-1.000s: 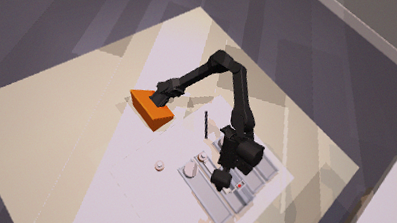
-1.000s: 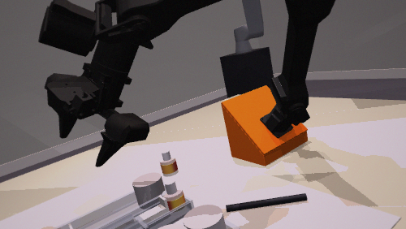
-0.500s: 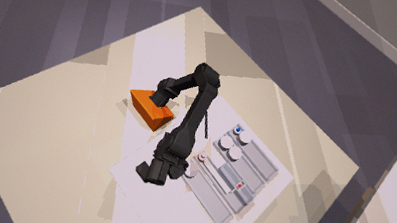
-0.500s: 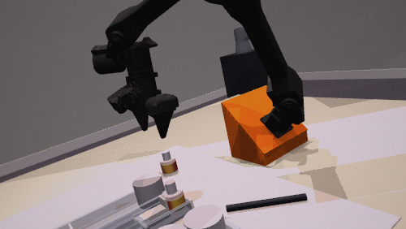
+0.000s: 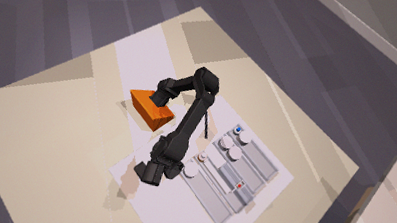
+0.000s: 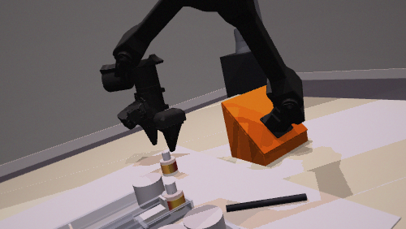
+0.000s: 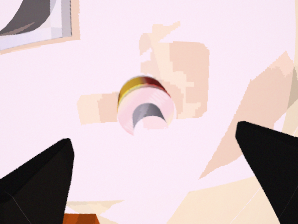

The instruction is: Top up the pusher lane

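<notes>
Loose jar (image 5: 202, 158) hidden from above, arm's hand (image 5: 151, 171) covering it, lane rack (image 6: 122, 211) cropped at exterior frame bottom
</notes>
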